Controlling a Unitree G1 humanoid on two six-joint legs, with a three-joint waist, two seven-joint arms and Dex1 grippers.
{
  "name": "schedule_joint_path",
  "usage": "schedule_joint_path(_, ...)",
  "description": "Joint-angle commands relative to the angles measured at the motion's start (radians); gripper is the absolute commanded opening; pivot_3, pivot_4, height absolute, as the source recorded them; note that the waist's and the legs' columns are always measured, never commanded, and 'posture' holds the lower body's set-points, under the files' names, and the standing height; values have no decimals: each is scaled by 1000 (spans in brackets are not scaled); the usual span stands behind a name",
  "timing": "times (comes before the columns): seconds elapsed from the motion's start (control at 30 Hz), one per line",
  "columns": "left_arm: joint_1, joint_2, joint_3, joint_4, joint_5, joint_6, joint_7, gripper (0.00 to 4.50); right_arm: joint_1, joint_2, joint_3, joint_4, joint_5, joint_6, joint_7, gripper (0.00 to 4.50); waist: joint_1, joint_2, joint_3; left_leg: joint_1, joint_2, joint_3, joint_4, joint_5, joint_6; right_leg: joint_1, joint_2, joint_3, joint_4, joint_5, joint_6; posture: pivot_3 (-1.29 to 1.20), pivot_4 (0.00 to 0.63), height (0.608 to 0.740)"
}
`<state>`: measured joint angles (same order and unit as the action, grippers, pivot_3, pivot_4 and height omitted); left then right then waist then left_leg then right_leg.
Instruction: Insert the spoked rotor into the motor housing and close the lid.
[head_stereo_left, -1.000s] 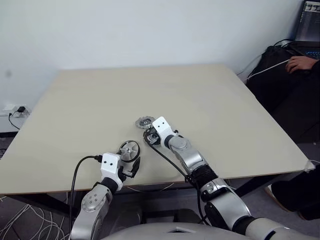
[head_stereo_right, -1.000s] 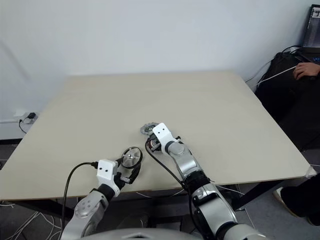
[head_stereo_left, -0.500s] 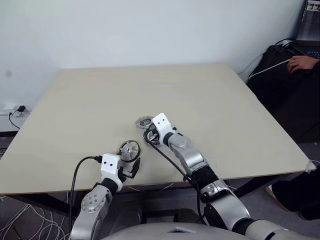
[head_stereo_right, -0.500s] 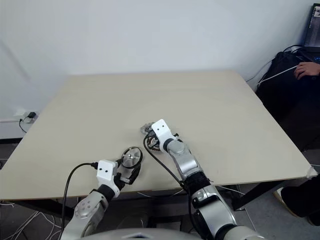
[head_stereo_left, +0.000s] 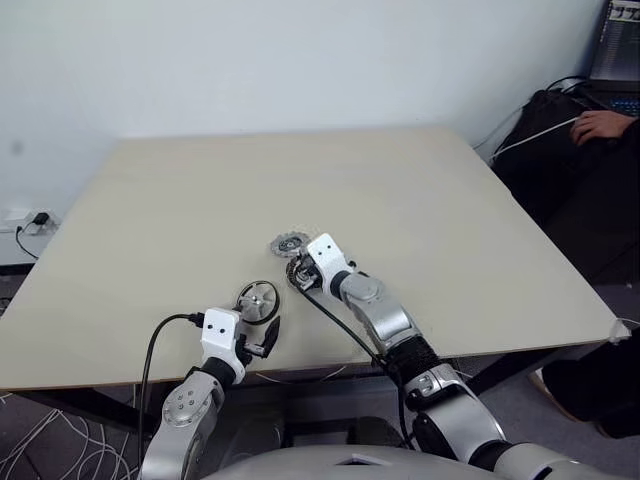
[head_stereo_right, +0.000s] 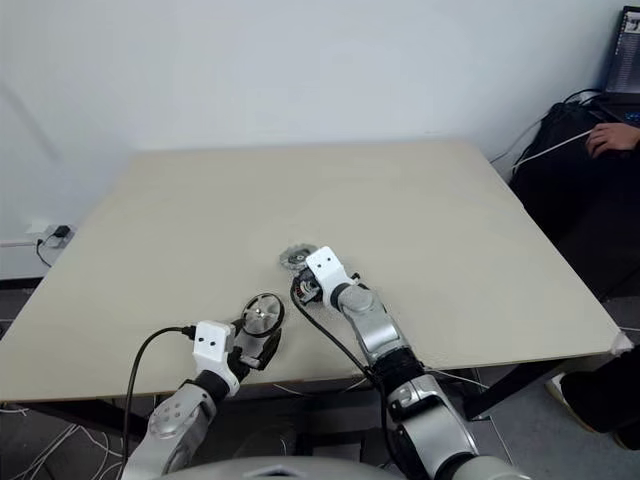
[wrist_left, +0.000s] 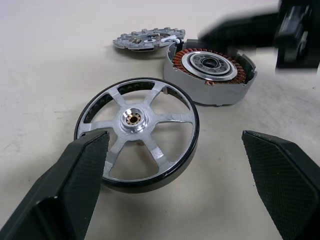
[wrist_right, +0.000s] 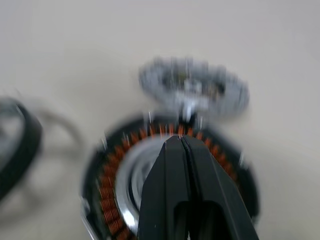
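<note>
Left gripper gapes wide around the spoked rotor (ready to grasp, I'd judge); right gripper, pinched empty, hovers over the motor housing.

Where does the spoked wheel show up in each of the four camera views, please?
Left eye view: spoked wheel near the table's front edge, just ahead of the left end effector.
Right eye view: same spot, near the front edge.
Left wrist view: centre-left, tilted up off the table.
Right wrist view: a dark blurred rim at the left edge, probably the wheel.
Shared landmark: the copper-wound housing, beside the wheel.
</note>
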<state>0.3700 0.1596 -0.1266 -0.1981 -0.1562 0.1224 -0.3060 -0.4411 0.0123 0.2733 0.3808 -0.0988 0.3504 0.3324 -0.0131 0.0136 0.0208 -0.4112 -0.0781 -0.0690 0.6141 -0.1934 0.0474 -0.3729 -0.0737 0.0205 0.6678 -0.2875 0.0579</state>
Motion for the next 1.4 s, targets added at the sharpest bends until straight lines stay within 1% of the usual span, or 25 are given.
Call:
schedule_joint_path(0.03, -14, -1, 2, -37, 0, -12, -1, 4500, -18, -16, 18, -85, -19, 28, 9, 39, 1, 0, 0, 0, 0, 0, 0, 0, 0, 0, 0, 0, 0, 0, 0, 0, 0, 740)
schedule_joint_path(0.17, -17, -3, 2, -35, 0, -11, 0, 4500, -12, -43, 49, -121, -49, 81, 12, 39, 2, 0, 0, -1, 0, 0, 0, 0, 0, 0, -1, 0, 0, 0, -1, 0, 0, 740)
schedule_joint_path(0.3, -20, -4, 1, -31, 0, -12, 0, 4500, -10, -20, 29, -124, -16, 61, 7, 39, 0, 0, 0, 0, 0, 0, 0, 0, 0, 0, 0, 0, 0, 0, 0, 0, 0, 740)
schedule_joint_path(0.57, -19, -4, 5, -35, 1, -14, 4, 4500, 14, -20, 38, 79, -33, 46, -16, 39, 2, -1, 0, 0, -1, -1, 0, 0, 0, 0, 0, -1, 0, 0, -1, 0, 0, 740)
schedule_joint_path(0.67, -17, -4, 6, -34, 1, -16, 4, 4500, 25, -32, 42, 110, -44, 42, -25, 39, 1, 0, -2, 1, -1, -1, 0, 0, 0, 2, 0, -1, 0, 0, -1, 0, 0, 740)
schedule_joint_path(0.73, -16, -3, 6, -34, 0, -16, 2, 4500, 27, -34, 38, 99, -40, 40, -23, 39, 2, 0, -2, 2, 0, -1, 0, 0, 0, 3, 0, -1, 0, 0, -1, 0, 0, 740)
schedule_joint_path(0.9, -19, 0, 2, -32, 1, -14, -3, 4500, 22, -26, 16, -10, -18, 45, -20, 39, 2, -1, -1, 1, 0, -2, 1, 0, 0, 3, -1, -2, 0, 0, 1, 0, 0, 740)
schedule_joint_path(1.03, -25, 1, 1, -28, 0, -13, -7, 4500, 15, -41, 59, -129, -51, 120, -8, 39, 1, 0, 1, 0, 0, -2, 0, 0, 0, 1, 0, -1, 0, 1, 1, 0, 0, 740)
schedule_joint_path(1.2, -26, -2, -2, -25, 1, -15, -6, 4500, 0, -58, 87, -168, -73, 175, 8, 39, 2, 0, 1, 0, 0, -3, 0, 0, -1, 0, 1, -1, 0, 0, 0, 0, 0, 740)
schedule_joint_path(1.23, -26, -2, -2, -25, 1, -15, -6, 4500, -3, -59, 91, -170, -75, 182, 11, 205, 2, 0, 1, -1, 0, -3, 0, 0, -1, 0, 1, -1, 0, 0, 0, 0, 0, 740)
schedule_joint_path(1.3, -26, -3, -1, -25, 1, -14, -4, 4500, -9, -61, 101, -170, -83, 194, 11, 678, 2, 0, 1, -1, 0, -3, 0, 0, -1, 0, 1, -1, 0, 0, 0, 0, 0, 740)
schedule_joint_path(1.4, -25, -4, 0, -26, 1, -14, -1, 4500, -16, -62, 109, -169, -89, 204, 16, 1646, 2, 0, 1, -1, 0, -3, 0, 0, -1, 0, 1, -1, 0, -1, -2, 0, 0, 740)
